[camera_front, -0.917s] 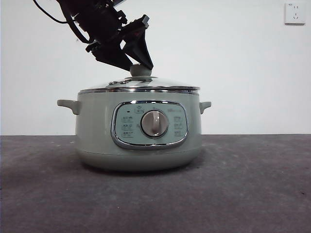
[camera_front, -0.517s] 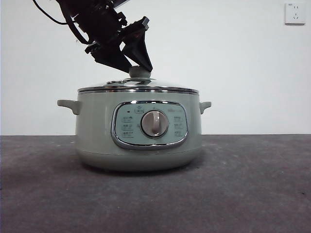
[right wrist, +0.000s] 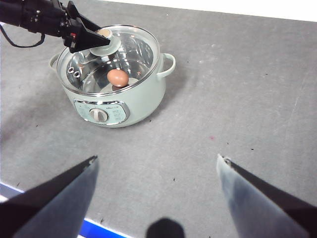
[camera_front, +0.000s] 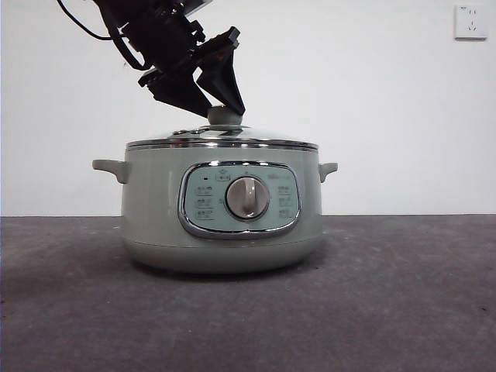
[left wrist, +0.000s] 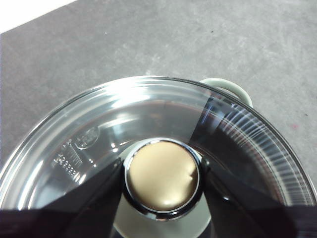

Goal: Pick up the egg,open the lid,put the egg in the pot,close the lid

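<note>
Now the left claw [camera_front: 222, 105], upper left of the front view, pinches the lid [camera_front: 222, 139] by its knob to seat it flat on the pot [camera_front: 221, 209], egg [right wrist: 118, 78] already inside, while the right claw [right wrist: 157, 166] waits spread wide above the bench [right wrist: 237, 99].

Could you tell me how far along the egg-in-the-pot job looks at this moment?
Nearly finished. The egg already lies inside the pot, seen through the glass, and the lid sits level on the pot's rim. In hand: the left gripper is shut on the lid's knob. Left: let go of the knob and pull away. The right gripper waits open, away from the pot.
</note>
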Robot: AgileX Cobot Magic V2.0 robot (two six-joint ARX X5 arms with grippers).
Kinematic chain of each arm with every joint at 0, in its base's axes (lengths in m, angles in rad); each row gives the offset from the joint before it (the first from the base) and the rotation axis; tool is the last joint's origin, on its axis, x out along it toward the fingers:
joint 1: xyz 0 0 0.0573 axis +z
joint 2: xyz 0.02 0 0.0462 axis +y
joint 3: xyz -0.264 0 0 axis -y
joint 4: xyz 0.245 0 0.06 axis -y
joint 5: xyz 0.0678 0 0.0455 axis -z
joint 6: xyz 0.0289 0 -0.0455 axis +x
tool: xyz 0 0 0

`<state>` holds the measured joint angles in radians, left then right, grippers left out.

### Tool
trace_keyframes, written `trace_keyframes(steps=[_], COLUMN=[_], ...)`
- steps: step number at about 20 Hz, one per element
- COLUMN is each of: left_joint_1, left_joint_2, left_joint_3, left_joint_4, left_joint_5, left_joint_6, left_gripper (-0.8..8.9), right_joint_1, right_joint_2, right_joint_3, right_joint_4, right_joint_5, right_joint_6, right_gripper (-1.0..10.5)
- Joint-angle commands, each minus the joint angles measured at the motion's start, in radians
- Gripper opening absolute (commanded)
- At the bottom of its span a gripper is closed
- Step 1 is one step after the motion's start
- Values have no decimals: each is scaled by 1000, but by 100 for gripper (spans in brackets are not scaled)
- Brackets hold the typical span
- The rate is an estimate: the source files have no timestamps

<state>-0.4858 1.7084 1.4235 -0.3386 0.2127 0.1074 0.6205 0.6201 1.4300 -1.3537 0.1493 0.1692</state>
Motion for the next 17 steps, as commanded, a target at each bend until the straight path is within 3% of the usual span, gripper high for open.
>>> trace_keyframes(steps=[1,11,17], left_joint_1=[-5,-4,-4], left_joint_2=[28,-148,-402], left_joint_3=[-5,0,0], left_joint_4=[-36,-95,-310], left_joint_5=[4,3,4], left_joint_6=[-10,-14,-39], left_gripper=[356,355,354], right_joint_1=[0,0,0], right_joint_2=[-3,-3,-3], right_joint_3=[-10,-10,-10], right_joint_4=[-23,-23,-23], right_joint_5=[1,2,0], right_joint_6=[10,6,-16], right_gripper=[405,406,406])
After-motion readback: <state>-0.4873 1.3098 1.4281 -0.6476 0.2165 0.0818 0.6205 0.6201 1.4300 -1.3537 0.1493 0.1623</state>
